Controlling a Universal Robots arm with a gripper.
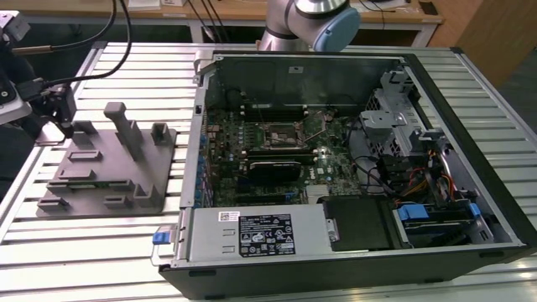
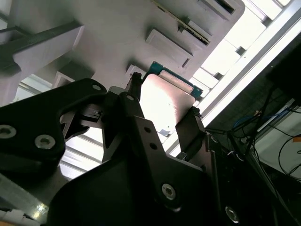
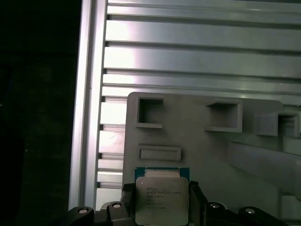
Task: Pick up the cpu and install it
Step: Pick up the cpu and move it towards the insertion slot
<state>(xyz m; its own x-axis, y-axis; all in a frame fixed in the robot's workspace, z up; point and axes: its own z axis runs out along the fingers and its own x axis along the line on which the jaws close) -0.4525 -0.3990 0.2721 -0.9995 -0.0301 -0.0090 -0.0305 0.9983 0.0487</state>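
The cpu (image 3: 161, 197), a small square chip with a silvery top and a green edge, sits between my gripper's (image 3: 162, 209) two black fingers in both wrist views. The fingers press on two opposite edges of the cpu (image 2: 165, 99), so the gripper (image 2: 164, 107) is shut on it. It is held over a corner of the grey fixture (image 3: 202, 150). In the exterior view the gripper (image 1: 65, 129) hangs at the fixture's (image 1: 109, 189) far corner on that view's left. The open socket (image 1: 283, 133) lies on the motherboard inside the computer case (image 1: 436, 94).
Upright posts (image 1: 126, 129) and shallow pockets rise from the fixture beside the gripper. The open case fills the exterior view's right, with a power supply (image 1: 251, 233) at its front. Everything rests on a slatted aluminium table (image 1: 84, 251). Cables (image 1: 100, 69) trail behind the gripper.
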